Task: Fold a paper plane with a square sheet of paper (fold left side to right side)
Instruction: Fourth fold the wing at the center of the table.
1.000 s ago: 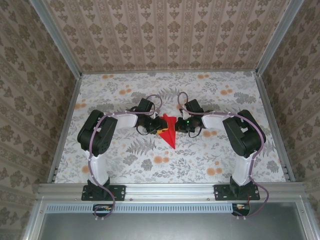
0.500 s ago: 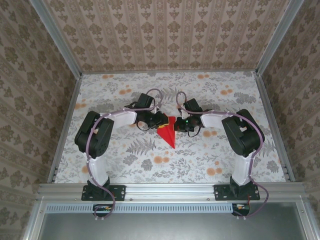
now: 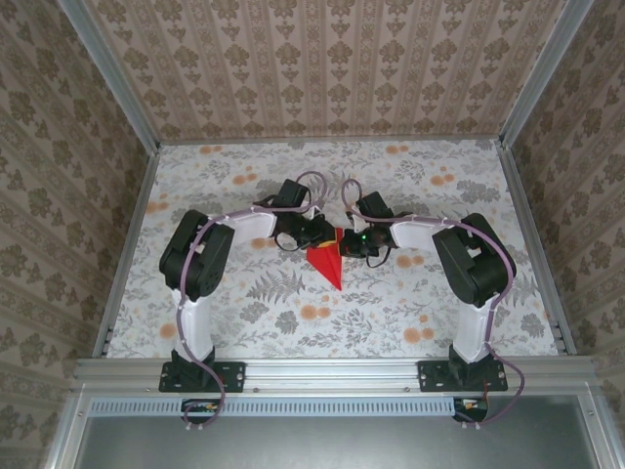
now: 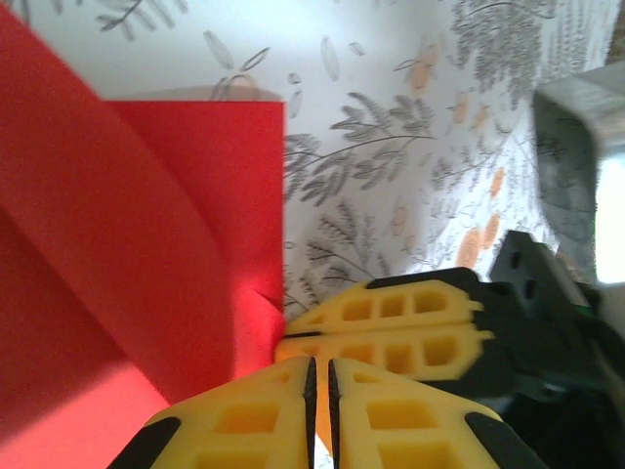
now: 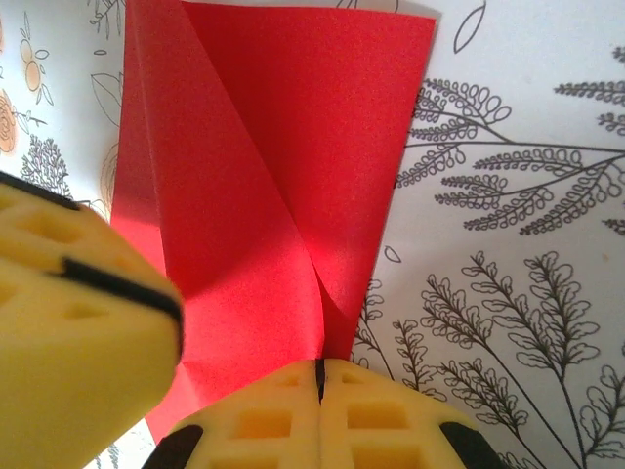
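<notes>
L pincer [image 4: 320, 376] moved in, closed, R pincer [image 5: 319, 376] closed, both at paper plane [image 5: 283, 147]

Left arm [image 3: 195, 264], right arm [image 3: 474, 262]: elbows bent outward, forearms angled inward, wrists meeting midway. Left tool [image 4: 320, 376]: yellow pads nearly together, thin slit between. Right tool [image 5: 319, 376]: yellow pads closed tight. Tools just beside each other.

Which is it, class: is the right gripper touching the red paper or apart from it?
Touching. The right wrist view shows the right gripper, shut, resting on the red paper at its near edge, no gap between.
</notes>
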`<state>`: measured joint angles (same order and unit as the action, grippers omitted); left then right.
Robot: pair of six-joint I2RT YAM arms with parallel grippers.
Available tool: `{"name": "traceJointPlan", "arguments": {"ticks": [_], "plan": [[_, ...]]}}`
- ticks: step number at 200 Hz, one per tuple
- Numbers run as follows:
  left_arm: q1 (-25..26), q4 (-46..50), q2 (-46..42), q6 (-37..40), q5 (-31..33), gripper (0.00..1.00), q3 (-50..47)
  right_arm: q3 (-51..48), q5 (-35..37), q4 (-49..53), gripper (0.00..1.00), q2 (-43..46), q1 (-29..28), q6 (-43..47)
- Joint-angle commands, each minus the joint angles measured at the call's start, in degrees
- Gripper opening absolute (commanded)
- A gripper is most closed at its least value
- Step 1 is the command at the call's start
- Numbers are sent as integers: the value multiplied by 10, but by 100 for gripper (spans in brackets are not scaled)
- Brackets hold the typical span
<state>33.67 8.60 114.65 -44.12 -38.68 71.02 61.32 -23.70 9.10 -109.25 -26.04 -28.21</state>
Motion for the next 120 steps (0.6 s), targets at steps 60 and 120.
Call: {"name": "traceJointPlan", "arguments": {"ticks": [60, 120], "plan": [[-8, 29, 27, 18, 15, 14, -10, 10, 30, 69, 0, -28, -7, 19], [-11, 31, 34, 18, 37, 14, -27, 13, 31, 70, 0, -29, -7, 20]]}}
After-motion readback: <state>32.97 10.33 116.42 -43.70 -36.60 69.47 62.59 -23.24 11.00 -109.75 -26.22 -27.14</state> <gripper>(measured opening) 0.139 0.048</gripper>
